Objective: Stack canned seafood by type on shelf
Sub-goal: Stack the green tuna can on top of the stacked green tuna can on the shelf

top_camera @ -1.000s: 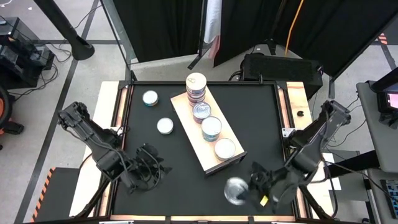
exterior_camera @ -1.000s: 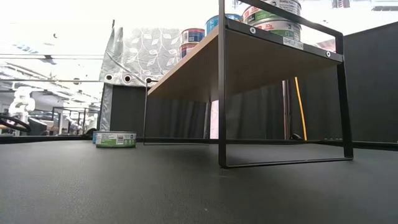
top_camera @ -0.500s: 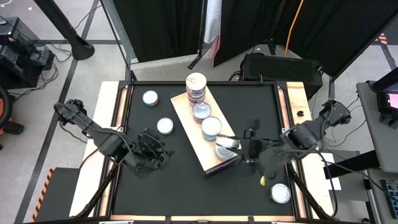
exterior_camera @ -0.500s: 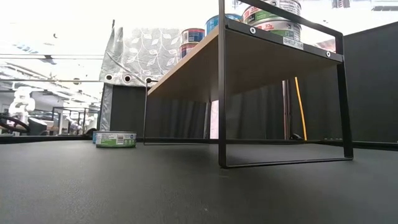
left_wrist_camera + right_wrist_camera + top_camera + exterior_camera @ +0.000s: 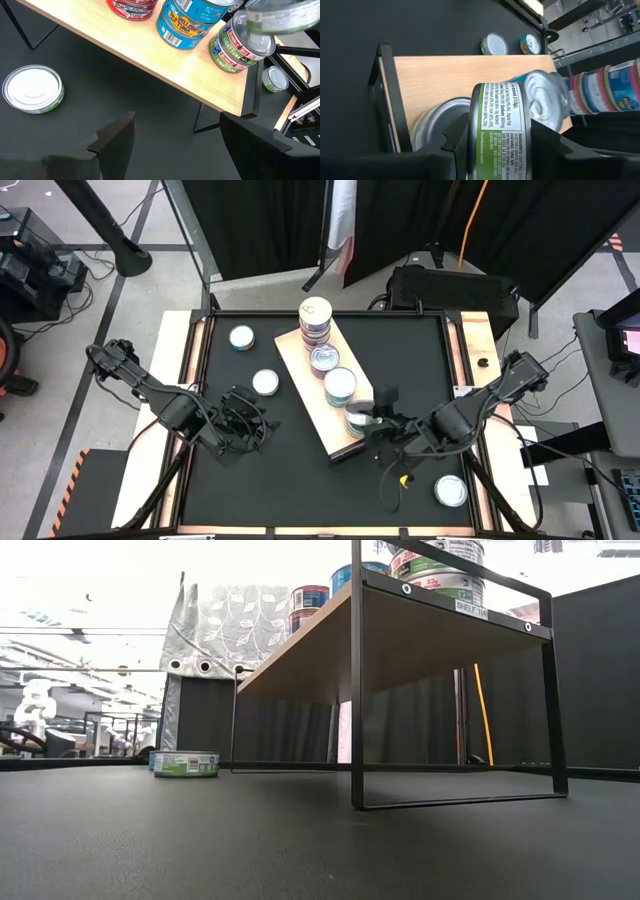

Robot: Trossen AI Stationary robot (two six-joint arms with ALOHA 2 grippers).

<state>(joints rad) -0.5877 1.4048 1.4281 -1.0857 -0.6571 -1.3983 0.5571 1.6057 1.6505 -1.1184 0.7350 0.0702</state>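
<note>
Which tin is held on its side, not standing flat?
The green-labelled tin in the right gripper, above the shelf end; all others stand flat.

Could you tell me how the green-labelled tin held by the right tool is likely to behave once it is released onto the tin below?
The green-labelled tin looks rigid metal, so the right tool shouldn't dent it. Short and wide, it should sit stably on the flat-topped tin below. Smooth lids may let it slide if nudged.

One shelf (image 5: 300,360) is seen from above. On it, four places with tins (image 5: 340,386) can be counted, and the far one is a stack (image 5: 315,322). One more tin (image 5: 499,131) is held over the near end. Two tins (image 5: 265,382) are seen on the left of the table (image 5: 420,370) and one tin (image 5: 451,491) by its right edge. Two arms are seen.
</note>
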